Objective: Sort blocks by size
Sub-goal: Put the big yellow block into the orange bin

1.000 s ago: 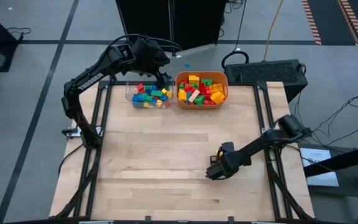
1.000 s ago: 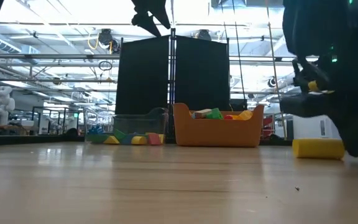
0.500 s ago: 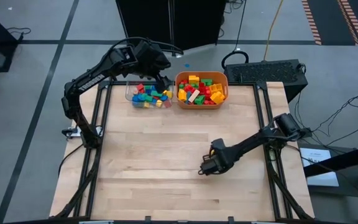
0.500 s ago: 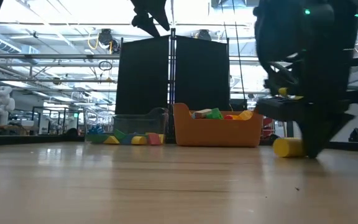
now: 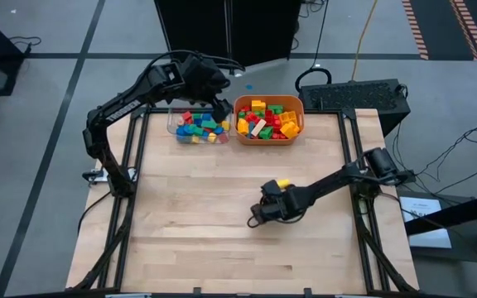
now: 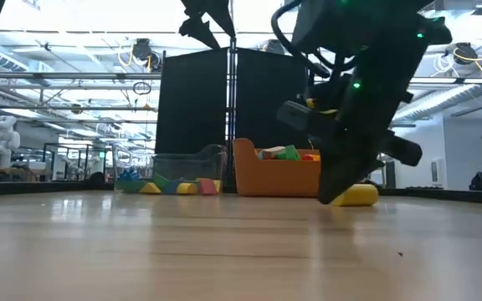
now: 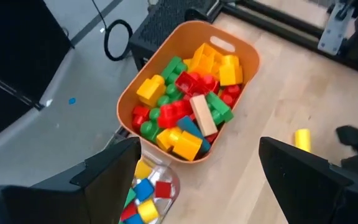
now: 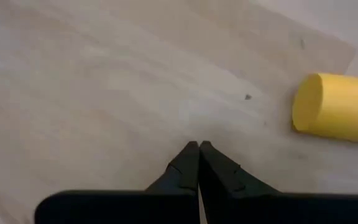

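Small blocks fill a clear tray (image 5: 197,128) and larger ones fill an orange tub (image 5: 269,118) at the table's far edge; both also show in the left wrist view, the tub (image 7: 188,118) and the tray (image 7: 148,199). One yellow cylinder block (image 5: 282,184) lies on its side on the table's middle right. My right gripper (image 5: 252,222) is shut, low over the wood, its tips (image 8: 199,148) a little away from the cylinder (image 8: 337,109). My left gripper (image 5: 219,104) hangs open and empty above the gap between tray and tub. My right gripper's shut fingertips stand clear of the yellow cylinder (image 6: 356,195), which lies beside and behind the gripper. Whether the gripper's body touches it cannot be told.
Bare wood lies left of and nearer than my right gripper. Black rails run along the table's left and right edges (image 5: 350,141). The tub (image 6: 291,176) and the tray (image 6: 174,171) stand side by side at the far edge.
My right gripper has swept toward the table's left edge, staying low and shut. The yellow cylinder has moved left along the table with it and now shows beside the gripper in the high view.
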`<state>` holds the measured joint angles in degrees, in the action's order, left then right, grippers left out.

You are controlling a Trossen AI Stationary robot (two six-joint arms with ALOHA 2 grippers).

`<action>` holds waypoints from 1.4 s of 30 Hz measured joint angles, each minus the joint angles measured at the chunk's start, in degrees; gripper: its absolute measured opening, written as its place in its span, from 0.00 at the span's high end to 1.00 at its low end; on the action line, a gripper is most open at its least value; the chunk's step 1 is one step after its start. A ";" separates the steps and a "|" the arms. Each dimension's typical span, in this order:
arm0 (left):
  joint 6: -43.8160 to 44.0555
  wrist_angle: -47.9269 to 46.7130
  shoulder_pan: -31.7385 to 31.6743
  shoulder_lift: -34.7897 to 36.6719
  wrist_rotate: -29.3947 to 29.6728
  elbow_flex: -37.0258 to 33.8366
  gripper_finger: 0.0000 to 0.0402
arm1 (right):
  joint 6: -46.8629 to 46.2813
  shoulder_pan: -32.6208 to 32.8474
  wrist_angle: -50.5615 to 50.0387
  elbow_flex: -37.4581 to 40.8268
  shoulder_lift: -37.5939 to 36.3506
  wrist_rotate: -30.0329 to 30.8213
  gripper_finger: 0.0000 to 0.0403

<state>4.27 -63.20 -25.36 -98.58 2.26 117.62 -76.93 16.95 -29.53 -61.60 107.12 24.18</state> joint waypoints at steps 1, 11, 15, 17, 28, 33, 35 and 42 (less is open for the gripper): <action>0.95 0.25 0.18 -0.01 -0.01 0.00 0.16 | 0.38 -0.19 -0.01 0.00 -0.02 -0.06 1.00; 1.54 -4.03 2.17 -0.85 1.45 0.02 0.16 | -23.60 8.06 -40.05 -4.46 -6.82 1.42 1.00; 3.42 -5.40 3.07 -3.35 0.69 0.02 0.16 | -33.60 8.70 -51.76 -3.77 -8.46 6.99 1.00; 3.93 -5.81 4.17 -5.43 -1.43 0.07 0.16 | -33.55 7.46 -54.41 -3.25 -8.99 6.80 1.00; 3.29 1.74 16.62 -20.71 -5.03 0.04 0.16 | -42.24 12.87 -60.29 -3.19 -24.29 11.90 1.00; -1.29 3.11 21.36 -27.51 -5.05 0.04 0.16 | -40.42 15.49 -60.51 -3.15 -31.21 14.49 1.00; -3.94 4.46 22.72 -30.06 -4.86 0.03 0.16 | -39.84 16.03 -60.45 -3.15 -32.92 15.56 1.00; -5.75 9.38 24.04 -33.48 1.89 0.00 0.16 | -37.87 17.62 -60.46 -3.15 -35.00 16.59 1.00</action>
<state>-1.48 -53.81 -1.32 -132.06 4.15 117.62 -114.80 34.57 -89.99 -64.75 72.12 40.77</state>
